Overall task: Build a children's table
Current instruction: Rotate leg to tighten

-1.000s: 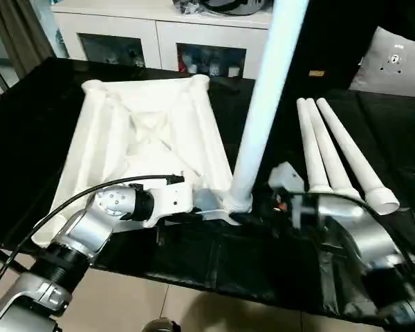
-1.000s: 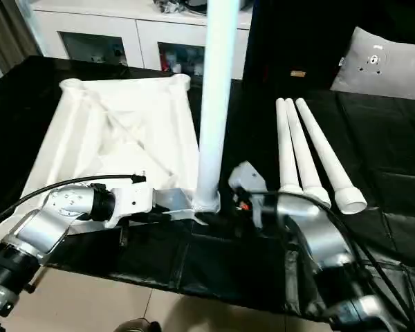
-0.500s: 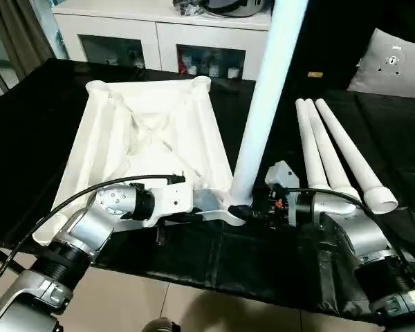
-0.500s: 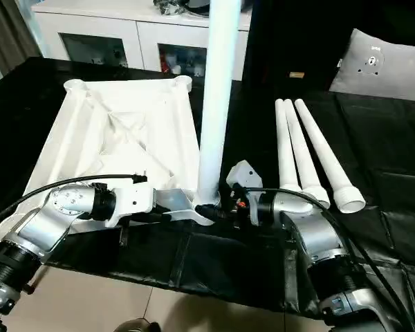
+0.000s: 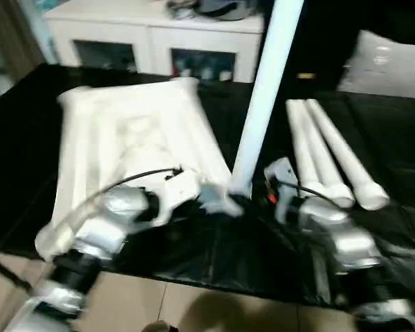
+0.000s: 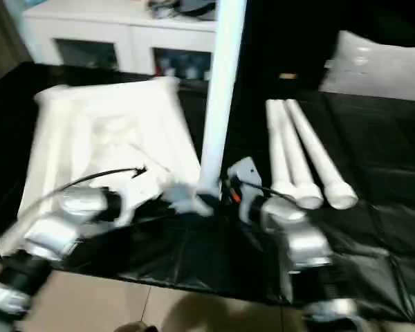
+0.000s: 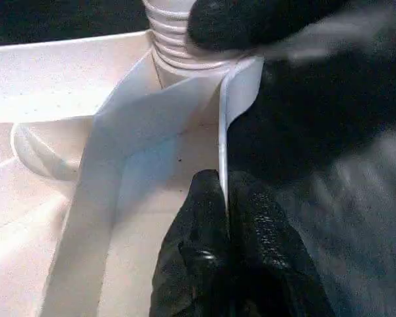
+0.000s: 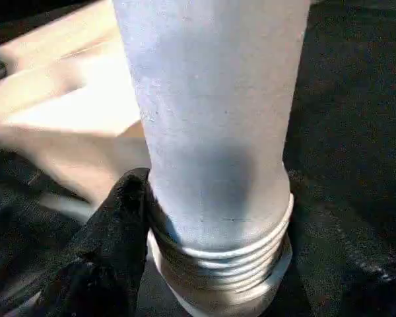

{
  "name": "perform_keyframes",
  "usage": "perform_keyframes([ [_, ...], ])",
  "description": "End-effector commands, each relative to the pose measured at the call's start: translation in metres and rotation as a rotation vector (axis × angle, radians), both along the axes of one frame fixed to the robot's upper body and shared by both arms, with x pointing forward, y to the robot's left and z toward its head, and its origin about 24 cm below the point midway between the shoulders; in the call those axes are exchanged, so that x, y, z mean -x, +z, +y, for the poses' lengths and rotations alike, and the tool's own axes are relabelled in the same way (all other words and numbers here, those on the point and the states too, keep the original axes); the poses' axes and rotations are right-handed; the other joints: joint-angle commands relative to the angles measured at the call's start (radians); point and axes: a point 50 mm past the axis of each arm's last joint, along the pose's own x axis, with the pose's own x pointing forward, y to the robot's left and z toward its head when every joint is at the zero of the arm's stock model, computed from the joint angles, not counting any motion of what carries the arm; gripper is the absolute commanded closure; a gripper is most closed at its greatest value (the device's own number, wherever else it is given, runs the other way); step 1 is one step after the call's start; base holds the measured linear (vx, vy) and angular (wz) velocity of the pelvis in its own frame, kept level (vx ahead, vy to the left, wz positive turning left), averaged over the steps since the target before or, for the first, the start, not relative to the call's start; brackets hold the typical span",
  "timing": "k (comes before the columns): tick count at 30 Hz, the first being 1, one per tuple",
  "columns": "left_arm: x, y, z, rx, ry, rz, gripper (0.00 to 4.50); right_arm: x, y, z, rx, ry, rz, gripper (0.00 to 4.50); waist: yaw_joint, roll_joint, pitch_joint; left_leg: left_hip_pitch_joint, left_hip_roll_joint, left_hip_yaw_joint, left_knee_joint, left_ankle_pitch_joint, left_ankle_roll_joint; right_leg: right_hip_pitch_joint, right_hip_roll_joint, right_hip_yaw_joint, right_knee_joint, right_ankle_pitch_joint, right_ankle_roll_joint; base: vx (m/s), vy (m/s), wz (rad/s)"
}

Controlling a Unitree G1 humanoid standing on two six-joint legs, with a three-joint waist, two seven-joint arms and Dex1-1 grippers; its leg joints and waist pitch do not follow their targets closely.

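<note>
left wrist view | left gripper (image 7: 226, 198) pinching table rim (image 7: 232, 99) | right gripper (image 8: 204, 205) around upright leg (image 8: 211, 119)

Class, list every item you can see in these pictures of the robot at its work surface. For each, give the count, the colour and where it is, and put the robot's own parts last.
White plastic rectangular table top: one, white, underside up on the black cover, left of centre.
Upright white tubular leg: one, white, standing in the top's near right corner socket.
Loose white tapered legs: three, white, lying side by side on the right.
Black-covered work surface: one, black, under everything.
White cabinet: one, white, behind the work surface.
Grey cushion: one, pale grey, far right.
Left gripper: one, black fingers, pinched on the top's thin edge wall.
Right gripper: one, black fingers, at the upright leg's ribbed base.
</note>
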Motion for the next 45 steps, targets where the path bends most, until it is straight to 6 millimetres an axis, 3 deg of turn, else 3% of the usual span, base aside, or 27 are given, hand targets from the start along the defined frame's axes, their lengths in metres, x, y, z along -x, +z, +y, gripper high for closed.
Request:
perform_keyframes([
  [1,-0.005,0.017,-0.026,0.081,0.051,-0.066,4.5,0.004,-0.013,0.03,-0.036,0.026,0.082,1.8,-0.001,-0.005,-0.05,0.025,0.059,-0.029,-0.079,-0.305,-0.034,0.02,-0.092,0.047,-0.098,-0.286,-0.188,0.0,0.0,0.0],
  [3,-0.011,0.021,-0.047,0.116,0.139,-0.095,4.5,-0.004,-0.016,0.037,0.001,-0.077,0.099,1.8,0.002,-0.005,-0.052,0.024,0.057,-0.027,-0.075,-0.278,-0.018,0.021,-0.091,0.048,-0.1,-0.258,-0.183,0.0,0.0,0.0],
  [6,-0.012,0.025,-0.057,0.124,0.151,-0.125,4.5,-0.008,-0.019,0.038,0.015,-0.132,0.115,1.8,0.004,-0.006,-0.058,0.016,0.055,-0.027,-0.072,-0.226,-0.006,0.028,-0.089,0.046,-0.093,-0.178,-0.185,0.0,0.0,0.0],
  [7,-0.012,0.026,-0.058,0.121,0.152,-0.13,4.5,-0.008,-0.019,0.038,0.009,-0.146,0.12,1.24,0.005,-0.005,-0.059,0.016,0.055,-0.026,-0.071,-0.215,-0.001,0.027,-0.088,0.046,-0.093,-0.157,-0.185,0.0,0.0,0.0],
  [8,-0.013,0.027,-0.054,0.105,0.135,-0.143,4.5,-0.007,-0.019,0.035,-0.006,-0.135,0.103,1.24,0.009,-0.005,-0.062,0.015,0.055,-0.026,-0.068,-0.187,0.014,0.03,-0.088,0.045,-0.087,-0.091,-0.188,0.0,0.0,0.0],
  [11,-0.014,0.025,-0.04,0.053,0.124,-0.163,4.5,-0.004,-0.016,0.027,-0.023,-0.119,0.05,0.95,0.01,-0.005,-0.063,0.013,0.055,-0.025,-0.067,-0.171,0.031,0.032,-0.087,0.043,-0.083,-0.037,-0.195,0.0,0.0,0.0],
  [12,-0.014,0.023,-0.034,0.031,0.122,-0.165,4.5,-0.003,-0.015,0.022,-0.034,-0.113,0.034,0.74,0.01,-0.005,-0.062,0.012,0.055,-0.025,-0.067,-0.179,0.035,0.032,-0.088,0.043,-0.084,-0.045,-0.195,0.0,0.0,0.0],
  [16,-0.015,0.019,-0.023,-0.007,0.111,-0.171,4.5,0.0,-0.012,0.013,-0.051,-0.094,0.0,0.62,0.006,-0.004,-0.058,0.014,0.059,-0.025,-0.072,-0.212,0.031,0.031,-0.088,0.044,-0.09,-0.1,-0.189,0.0,0.0,0.0],
  [18,-0.014,0.016,-0.013,-0.03,0.076,-0.166,4.5,0.004,-0.004,-0.003,-0.055,-0.022,-0.063,0.29,0.007,-0.003,-0.058,0.015,0.059,-0.025,-0.07,-0.22,0.031,0.031,-0.086,0.043,-0.091,-0.104,-0.189,0.0,0.0,0.0],
  [21,-0.012,0.014,-0.007,-0.049,0.031,-0.162,4.5,0.005,0.002,-0.016,-0.018,0.024,-0.105,0.09,0.009,-0.004,-0.062,0.012,0.058,-0.025,-0.067,-0.182,0.044,0.033,-0.085,0.042,-0.084,-0.047,-0.199,0.0,0.0,0.0],
  [25,-0.006,0.007,0.005,-0.092,-0.096,-0.119,4.5,0.009,0.023,-0.037,-0.016,0.22,-0.165,0.09,0.014,-0.006,-0.064,0.011,0.057,-0.023,-0.06,-0.166,0.069,0.036,-0.085,0.04,-0.079,0.001,-0.214,0.0,0.0,0.0],
  [28,-0.002,0.006,0.008,-0.118,-0.18,-0.12,4.5,0.01,0.028,-0.04,0.007,0.293,-0.171,0.09,0.017,-0.005,-0.063,0.011,0.06,-0.023,-0.059,-0.149,0.085,0.032,-0.085,0.039,-0.075,0.024,-0.221,0.0,0.0,0.0],
  [35,0.016,0.006,0.024,-0.178,-0.459,-0.065,4.5,0.02,0.031,-0.042,0.137,0.597,-0.142,0.09,0.032,-0.01,-0.061,0.015,0.066,-0.02,-0.06,-0.178,0.075,0.027,-0.087,0.038,-0.076,-0.043,-0.233,0.0,0.0,0.0],
  [36,0.018,0.006,0.026,-0.186,-0.488,-0.06,4.5,0.021,0.031,-0.042,0.15,0.622,-0.135,0.09,0.037,-0.006,-0.061,0.017,0.067,-0.02,-0.061,-0.182,0.073,0.025,-0.088,0.038,-0.075,-0.054,-0.232,0.0,0.0,0.0],
  [37,0.019,0.006,0.026,-0.191,-0.507,-0.057,4.5,0.022,0.03,-0.042,0.159,0.636,-0.131,0.09,0.035,-0.011,-0.06,0.015,0.067,-0.019,-0.062,-0.182,0.072,0.026,-0.087,0.038,-0.075,-0.056,-0.232,0.0,0.0,0.0],
  [40,0.02,0.007,0.028,-0.201,-0.541,-0.046,4.5,0.022,0.029,-0.041,0.161,0.663,-0.115,0.09,0.038,-0.009,-0.06,0.016,0.068,-0.02,-0.063,-0.191,0.062,0.025,-0.089,0.038,-0.074,-0.066,-0.234,0.0,0.0,0.0],
  [41,0.021,0.007,0.029,-0.207,-0.562,-0.043,4.5,0.021,0.027,-0.04,0.163,0.669,-0.105,0.36,0.039,-0.013,-0.061,0.017,0.067,-0.02,-0.063,-0.189,0.059,0.025,-0.09,0.038,-0.073,-0.069,-0.236,0.0,0.0,0.0],
  [45,0.02,0.009,0.03,-0.22,-0.588,-0.05,4.5,0.021,0.024,-0.037,0.159,0.707,-0.078,0.5,0.04,-0.013,-0.061,0.016,0.066,-0.019,-0.061,-0.187,0.058,0.024,-0.091,0.039,-0.074,-0.08,-0.235,0.0,0.0,0.0],
])
